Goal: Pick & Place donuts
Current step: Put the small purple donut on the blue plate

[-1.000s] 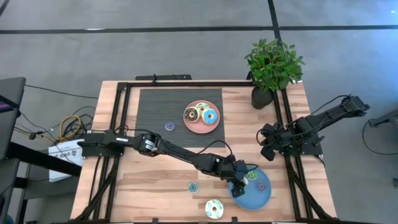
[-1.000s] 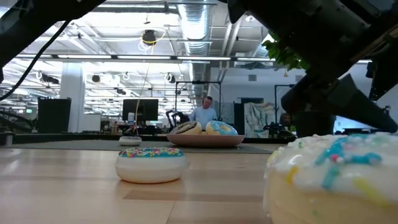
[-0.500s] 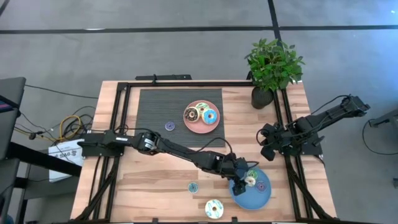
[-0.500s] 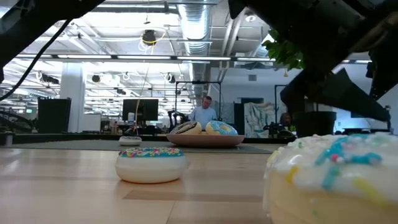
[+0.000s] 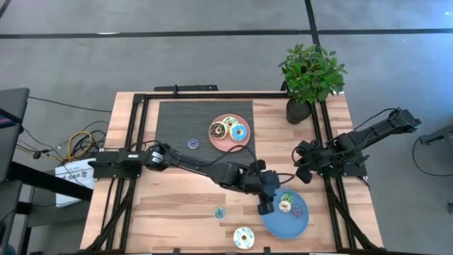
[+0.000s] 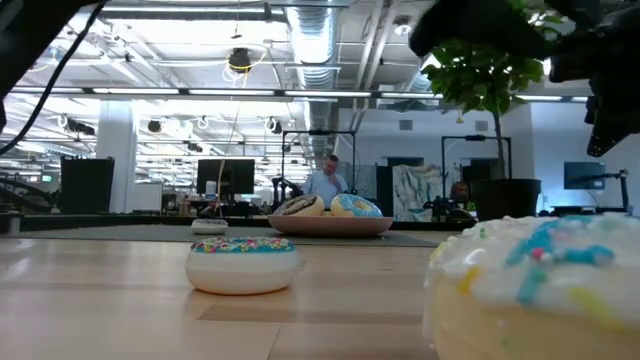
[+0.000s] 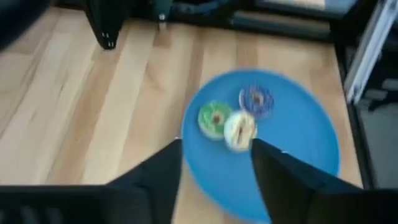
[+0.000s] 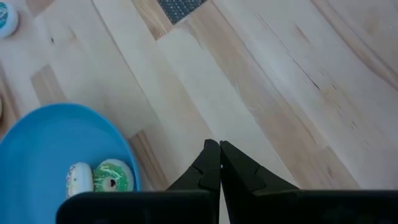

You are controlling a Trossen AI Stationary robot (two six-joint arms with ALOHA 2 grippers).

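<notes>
My left gripper (image 5: 265,206) hangs open and empty over the left rim of the blue plate (image 5: 283,225); its wrist view (image 7: 214,168) looks down on the plate (image 7: 292,174). On the plate lie a green donut (image 7: 213,119), a cream donut (image 7: 239,130) and a purple donut (image 7: 256,99). A teal donut (image 5: 220,213) and a larger white donut (image 5: 243,237) lie on the wood near the front edge. A small purple donut (image 5: 192,143) lies on the dark mat. My right gripper (image 5: 303,165) is shut and empty beyond the plate's far edge.
A pink plate (image 5: 225,144) on the mat's right end holds three donuts, among them a brown one (image 5: 216,129) and a blue one (image 5: 238,132). A potted plant (image 5: 309,78) stands at the far right corner. Black frame rails run along the table's edges.
My left gripper has risen and moved slightly toward the table's far side; in the low view it has gone up out of the picture. The cream donut, hidden under it before, now lies bare on the plate beside the green one.
</notes>
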